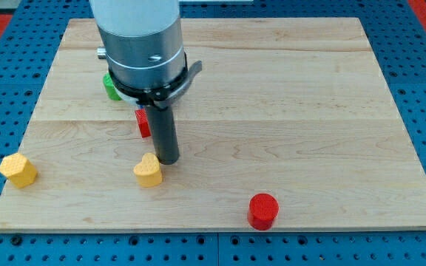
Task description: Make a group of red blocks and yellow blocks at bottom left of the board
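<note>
My tip [168, 160] rests on the wooden board [287, 111], just to the upper right of a yellow heart-shaped block [148, 171], close to touching it. A red block [143, 123] stands just left of the rod, partly hidden by it; its shape is unclear. Another yellow block [18, 170] sits near the board's left edge, low in the view. A red cylinder [263, 211] stands near the bottom edge, right of centre.
A green block [112, 87] is mostly hidden behind the arm's grey body [140, 44] at the upper left. A blue pegboard surface [420, 89] surrounds the board.
</note>
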Robot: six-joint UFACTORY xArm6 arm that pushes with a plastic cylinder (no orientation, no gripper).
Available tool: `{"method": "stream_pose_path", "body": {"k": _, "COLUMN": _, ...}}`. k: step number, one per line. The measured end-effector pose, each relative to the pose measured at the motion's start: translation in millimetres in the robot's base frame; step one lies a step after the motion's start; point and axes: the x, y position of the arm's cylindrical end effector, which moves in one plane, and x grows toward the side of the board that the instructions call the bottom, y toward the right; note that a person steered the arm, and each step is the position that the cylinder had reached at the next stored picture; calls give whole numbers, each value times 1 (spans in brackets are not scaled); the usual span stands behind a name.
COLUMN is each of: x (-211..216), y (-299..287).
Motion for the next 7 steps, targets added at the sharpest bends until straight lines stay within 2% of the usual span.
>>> {"method": "stream_pose_path", "body": {"k": 1, "x": 23, "y": 4}}
{"method": "stream_pose_path", "body": {"k": 2, "x": 23, "y": -61}}
{"method": "stream_pose_path", "body": {"k": 3, "x": 2, "y": -136}}
{"method": "stream_pose_path", "body": {"k": 4, "x": 2, "y": -106}}
{"method": "stream_pose_path", "body": {"k": 5, "x": 2, "y": -23}}
{"method": "stream_pose_path", "body": {"k": 7, "x": -18, "y": 45}}
